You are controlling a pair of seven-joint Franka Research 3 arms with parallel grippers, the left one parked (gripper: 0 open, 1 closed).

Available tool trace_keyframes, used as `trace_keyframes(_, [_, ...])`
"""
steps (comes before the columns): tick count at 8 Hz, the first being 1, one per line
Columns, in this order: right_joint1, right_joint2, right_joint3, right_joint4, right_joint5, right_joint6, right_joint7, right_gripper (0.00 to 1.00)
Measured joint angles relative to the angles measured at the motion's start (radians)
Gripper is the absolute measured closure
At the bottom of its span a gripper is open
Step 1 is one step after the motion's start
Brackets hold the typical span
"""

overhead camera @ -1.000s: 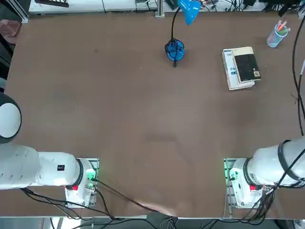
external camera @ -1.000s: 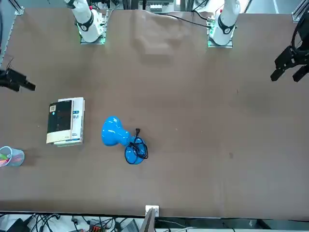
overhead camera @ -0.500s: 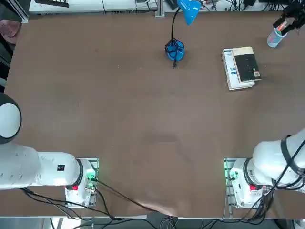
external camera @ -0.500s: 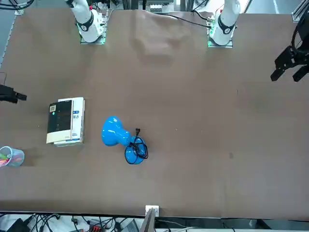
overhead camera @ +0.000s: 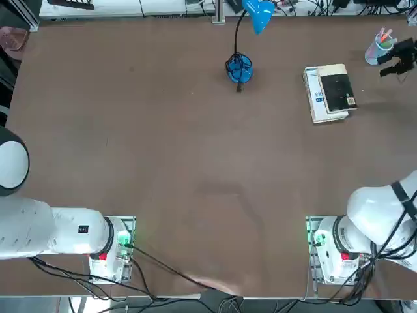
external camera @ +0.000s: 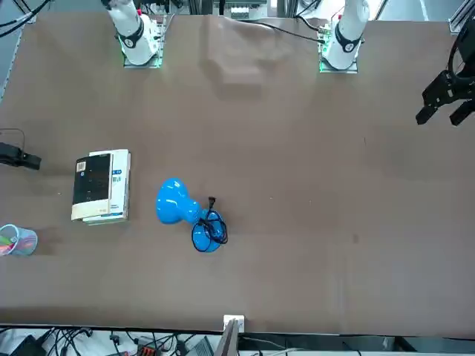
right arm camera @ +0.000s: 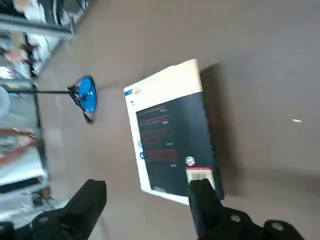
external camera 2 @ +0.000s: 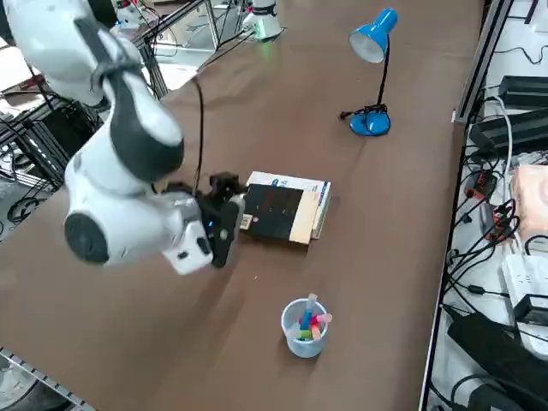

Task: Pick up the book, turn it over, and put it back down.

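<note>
Pincer: right pincer, black and two-fingered, stands wide with nothing between its fingers; it hangs above the desk, just off the book's right-hand edge, not touching it.
Pincer in other views: at the far right edge of the top view, just right of the cup; at the left edge of the front view; beside the book's near end in the right side view.
Book: rectangular book with a black and cream cover lies flat on the desk in its far right part, apparently atop a second white and blue volume that shows along one side; it also shows in the front view, the right side view and the wrist view.
Desk: wide brown desk, bare over most of its surface.
Lamp: blue desk lamp with a round base and bent neck stands near the far edge, well apart from the book, on its left as seen from the robot.
Cup: clear plastic cup holding coloured pens stands near the far right corner, just beyond the pincer; seen too in the right side view.
</note>
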Motion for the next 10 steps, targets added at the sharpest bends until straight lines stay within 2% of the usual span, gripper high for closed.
trace_keyframes(2, [-0.048,0.076,0.002,-0.001,0.049,-0.004,-0.094,0.00])
trace_keyframes(4, [-0.065,0.137,0.003,0.000,0.070,-0.004,-0.182,0.00])
trace_keyframes(6, [-0.069,0.178,0.010,0.001,0.092,-0.005,-0.200,0.01])
trace_keyframes(8, [-0.069,0.218,0.017,0.000,0.170,-0.005,-0.182,0.04])
trace_keyframes(10, [-0.068,0.257,0.019,0.002,0.188,-0.004,-0.171,0.04])
